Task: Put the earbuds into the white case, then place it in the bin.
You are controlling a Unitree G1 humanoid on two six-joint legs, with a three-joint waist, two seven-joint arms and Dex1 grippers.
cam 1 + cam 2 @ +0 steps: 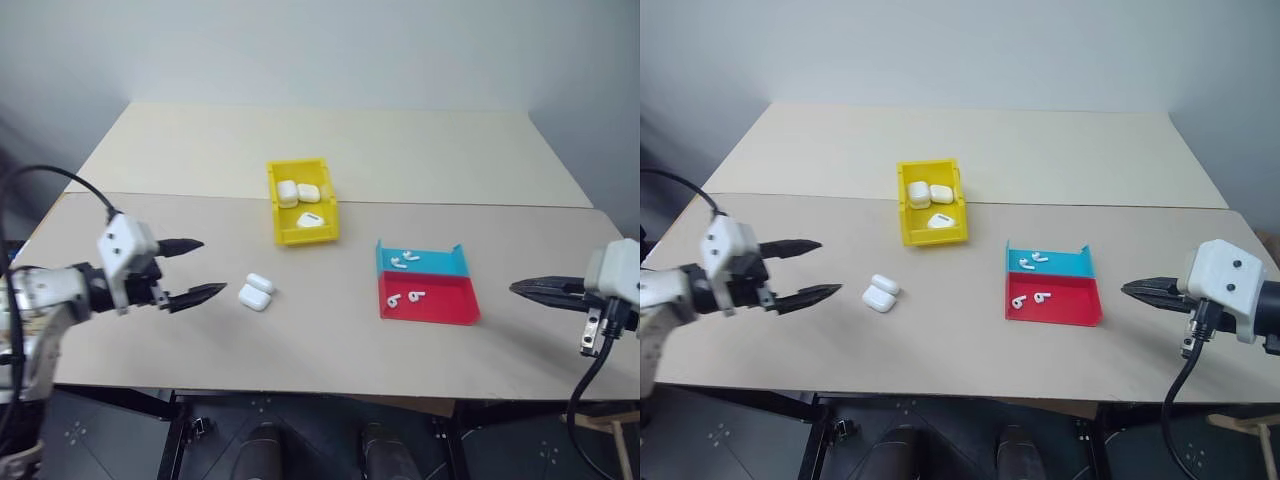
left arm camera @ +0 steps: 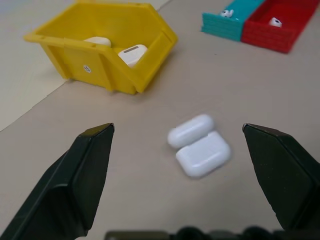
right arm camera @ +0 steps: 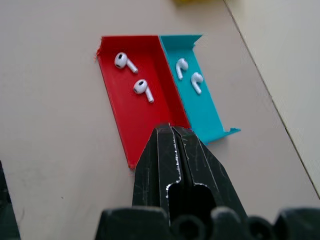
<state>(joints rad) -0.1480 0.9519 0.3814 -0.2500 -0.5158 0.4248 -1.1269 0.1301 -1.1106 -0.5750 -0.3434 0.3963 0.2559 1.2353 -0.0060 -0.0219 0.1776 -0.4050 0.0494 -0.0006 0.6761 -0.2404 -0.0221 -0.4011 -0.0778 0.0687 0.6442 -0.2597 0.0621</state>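
Yellow bin [image 1: 303,230] holds three white cases [image 1: 298,192].

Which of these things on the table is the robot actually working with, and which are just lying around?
Part of the job:
- earbuds in the red tray and blue tray
- one white case on the table
- yellow bin

Just lying about:
- nothing else to see on the table

Two pale beige tables [image 1: 330,150] stand pushed together against a plain grey-white wall [image 1: 320,45], evenly lit.
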